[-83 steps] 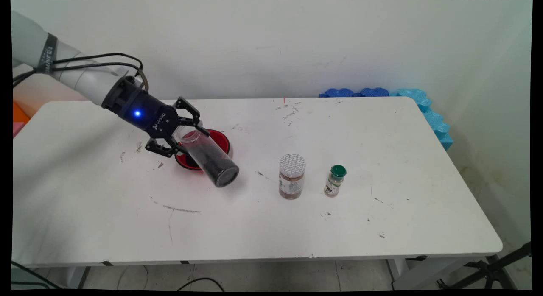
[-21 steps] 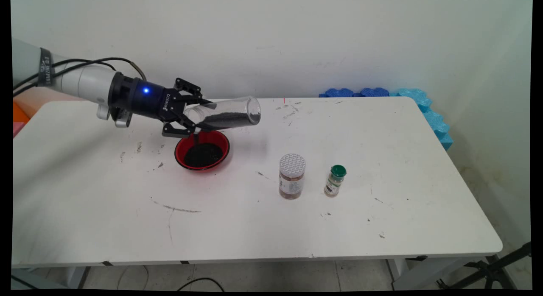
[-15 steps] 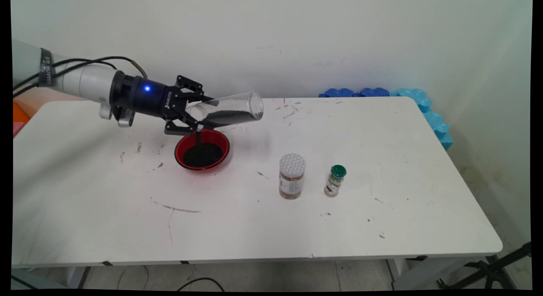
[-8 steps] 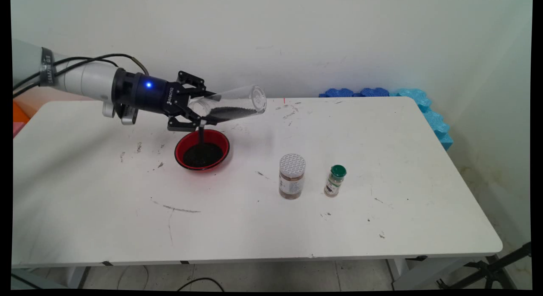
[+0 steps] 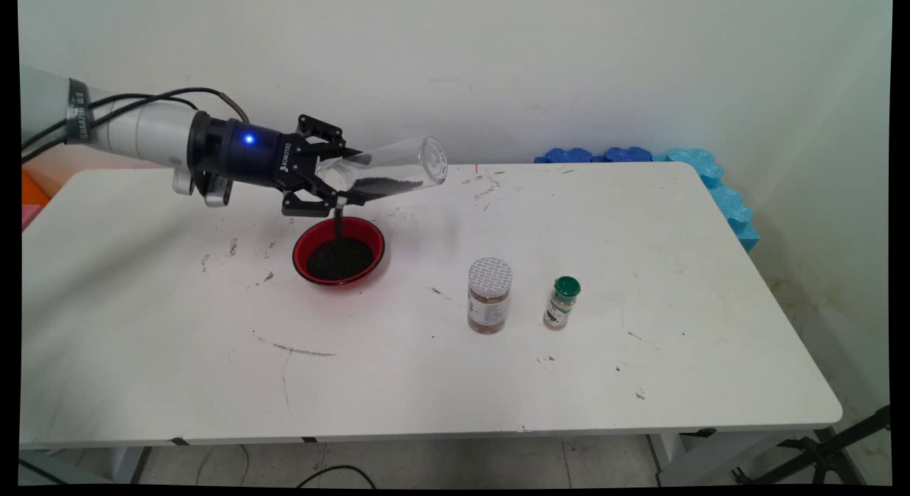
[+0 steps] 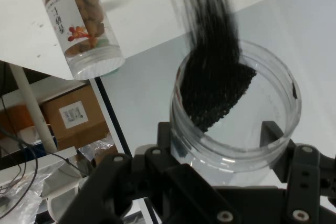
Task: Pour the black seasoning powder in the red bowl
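Pincer (image 5: 334,185) clamped on a clear jar (image 5: 387,173) near its mouth, one finger (image 6: 275,132) on each side of the rim in the hand view; the jar is tipped with its mouth down toward the arm and its closed end raised toward the wall, held in the air above the surface (image 5: 441,368); dark granules (image 5: 377,187) lie along the jar's lower side and fall in a thin stream from the mouth into a red bowl (image 5: 339,251) standing just below, which already holds a dark heap; to the right of the bowl, well apart from it, stands a jar with a white patterned lid (image 5: 489,295) and brownish contents, and just beside that a small bottle with a green cap (image 5: 561,303); blue foam pieces (image 5: 711,183) sit along the far right edge against the wall
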Robot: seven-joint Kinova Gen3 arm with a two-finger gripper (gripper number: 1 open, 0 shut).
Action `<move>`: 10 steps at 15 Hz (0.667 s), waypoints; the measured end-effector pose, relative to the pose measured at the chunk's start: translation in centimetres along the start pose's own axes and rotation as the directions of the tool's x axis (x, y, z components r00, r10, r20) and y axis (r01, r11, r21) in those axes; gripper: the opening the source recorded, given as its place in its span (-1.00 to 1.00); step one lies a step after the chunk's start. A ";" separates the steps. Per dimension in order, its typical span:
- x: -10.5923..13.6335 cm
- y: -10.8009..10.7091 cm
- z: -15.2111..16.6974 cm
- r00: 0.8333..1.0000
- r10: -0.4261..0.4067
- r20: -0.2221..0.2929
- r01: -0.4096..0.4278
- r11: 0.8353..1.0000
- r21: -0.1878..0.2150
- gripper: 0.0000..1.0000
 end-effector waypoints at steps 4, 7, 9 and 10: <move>0.0 0.0 0.0 1.000 0.005 0.003 -0.005 1.000 -0.004 -1.00; 0.0 0.1 -0.1 1.000 0.007 0.005 -0.007 1.000 -0.006 -1.00; 0.0 0.1 -0.1 1.000 0.009 0.005 -0.009 1.000 -0.007 -1.00; 0.0 0.1 -0.2 1.000 0.009 0.006 -0.009 1.000 -0.007 -1.00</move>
